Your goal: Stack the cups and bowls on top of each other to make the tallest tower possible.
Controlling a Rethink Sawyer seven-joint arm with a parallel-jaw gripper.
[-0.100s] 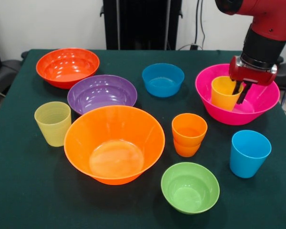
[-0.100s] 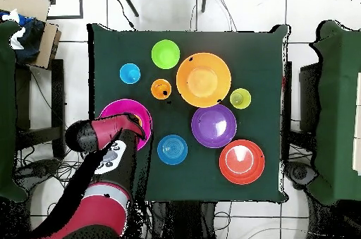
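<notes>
Gripping the yellow cup (image 1: 225,92) rim, hand (image 1: 240,93) inside pink bowl (image 1: 258,110).

There are no words, numbers, labels or signs to read on any of the cups, the bowls or the green table (image 1: 19,191).

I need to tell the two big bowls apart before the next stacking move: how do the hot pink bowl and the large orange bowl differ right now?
The hot pink bowl holds a yellow cup; the large orange bowl is empty. The pincer reaches into the pink bowl at that cup, while it is away from the orange one. The orange bowl sits mid-table, the pink one toward an edge. Both are glossy, round and upright.
</notes>
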